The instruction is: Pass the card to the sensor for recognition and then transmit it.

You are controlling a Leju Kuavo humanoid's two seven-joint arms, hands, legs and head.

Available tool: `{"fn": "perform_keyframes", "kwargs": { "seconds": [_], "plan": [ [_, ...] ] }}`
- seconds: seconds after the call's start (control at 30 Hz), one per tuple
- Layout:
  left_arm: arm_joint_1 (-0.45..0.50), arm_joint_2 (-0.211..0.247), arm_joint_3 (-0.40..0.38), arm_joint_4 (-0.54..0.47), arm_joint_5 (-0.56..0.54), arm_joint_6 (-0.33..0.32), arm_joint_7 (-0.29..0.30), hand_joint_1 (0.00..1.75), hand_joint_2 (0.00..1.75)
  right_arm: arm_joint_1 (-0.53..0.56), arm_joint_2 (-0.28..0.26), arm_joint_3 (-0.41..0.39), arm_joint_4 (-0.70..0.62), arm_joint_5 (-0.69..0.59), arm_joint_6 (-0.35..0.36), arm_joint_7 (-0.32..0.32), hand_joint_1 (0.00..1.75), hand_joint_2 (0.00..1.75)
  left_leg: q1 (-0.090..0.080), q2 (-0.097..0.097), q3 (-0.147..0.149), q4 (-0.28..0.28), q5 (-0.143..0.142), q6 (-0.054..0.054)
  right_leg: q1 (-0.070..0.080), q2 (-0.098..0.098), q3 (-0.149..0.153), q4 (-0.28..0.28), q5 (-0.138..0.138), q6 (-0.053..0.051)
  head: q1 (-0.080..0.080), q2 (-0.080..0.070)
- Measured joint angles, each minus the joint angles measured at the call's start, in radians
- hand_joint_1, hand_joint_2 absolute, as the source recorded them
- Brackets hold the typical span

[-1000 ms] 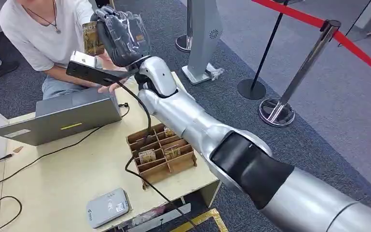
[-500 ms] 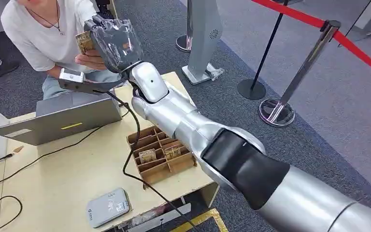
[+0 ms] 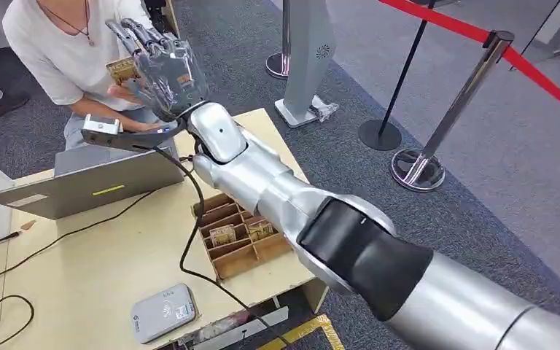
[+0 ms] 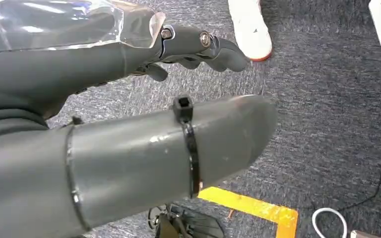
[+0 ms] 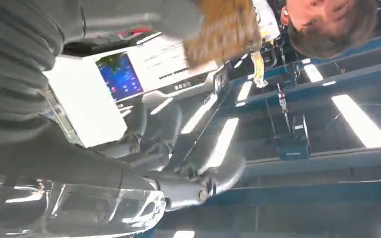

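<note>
Brown patterned card [image 3: 122, 70] beside plastic-wrapped right hand [image 3: 164, 69].

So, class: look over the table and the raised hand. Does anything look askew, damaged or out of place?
Nothing looks damaged or spilled. The cardboard tray sits about parallel to the table edge, and a black cable trails loosely past it. The reader lies flat near the front edge.

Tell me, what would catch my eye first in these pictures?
First the big silver right arm sweeping up across the head view, its right hand raised with fingers spread at a small brown card in front of a seated person in a white shirt. Below it on the pale table sit an open laptop, a divided cardboard box with more cards, and a grey card reader.
</note>
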Motion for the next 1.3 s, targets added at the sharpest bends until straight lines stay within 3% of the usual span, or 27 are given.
{"fn": "perform_keyframes", "kwargs": {
  "seconds": [0.3,0.43,0.8,0.93,1.03,1.13,1.17,1.3],
  "plan": [
    [0.003,0.0,0.004,0.0,0.013,0.003,-0.007,0.0,0.0,0.034,0.02,0.0,-0.05,-0.067,0.053,-0.084,0.0,0.0,0.0,0.0,0.0,0.0,0.0,0.0,0.0,0.0,0.0,0.0,0.0,0.0,0.0,0.0],
    [0.011,0.0,0.014,0.0,0.019,0.002,-0.021,0.0,0.0,0.076,0.02,0.0,-0.131,-0.129,0.149,-0.133,0.0,0.0,0.0,0.0,0.0,0.0,0.0,0.0,0.0,0.0,0.0,0.0,0.0,0.0,0.0,0.0],
    [0.022,0.001,0.025,0.0,0.021,0.002,-0.025,0.0,0.0,0.122,0.02,0.004,-0.251,-0.149,0.191,-0.147,0.0,0.0,0.0,0.0,0.0,0.0,0.0,0.0,0.0,0.0,0.0,0.0,0.0,0.0,0.0,0.0],
    [0.027,0.002,0.026,0.0,0.003,0.018,0.091,0.0,0.0,0.161,0.018,0.016,-0.328,-0.256,0.322,-0.202,0.0,0.0,0.0,0.0,0.0,0.0,0.0,0.0,0.0,0.0,0.0,0.0,0.0,0.0,0.0,0.0],
    [0.031,0.003,0.026,0.0,0.004,0.018,0.097,0.0,0.0,0.214,0.004,0.042,-0.422,-0.292,0.379,-0.195,0.0,0.0,0.0,0.0,0.0,0.0,0.0,0.0,0.0,0.0,-0.001,0.0,-0.001,0.0,0.0,0.0],
    [0.032,0.003,0.026,0.0,0.008,0.019,0.101,0.0,0.0,0.268,-0.029,0.061,-0.497,-0.279,0.39,-0.172,0.0,0.0,0.0,0.0,0.0,0.0,-0.001,0.0,0.0,0.0,-0.001,-0.001,-0.001,0.0,0.0,0.0],
    [0.031,0.002,0.027,0.0,0.013,0.024,0.106,0.0,0.0,0.291,-0.046,0.068,-0.52,-0.266,0.383,-0.166,0.0,1.75,0.0,0.0,0.0,0.0,-0.001,0.0,0.0,0.0,-0.001,-0.001,-0.001,0.0,0.0,0.0],
    [0.024,-0.002,0.031,0.0,0.016,0.044,0.127,0.0,0.0,0.369,-0.104,0.074,-0.57,-0.244,0.327,-0.163,0.0,1.75,0.0,0.0,0.0,0.0,-0.001,0.001,0.0,0.0,0.0,-0.001,-0.001,0.001,0.0,0.0]
  ]
}}
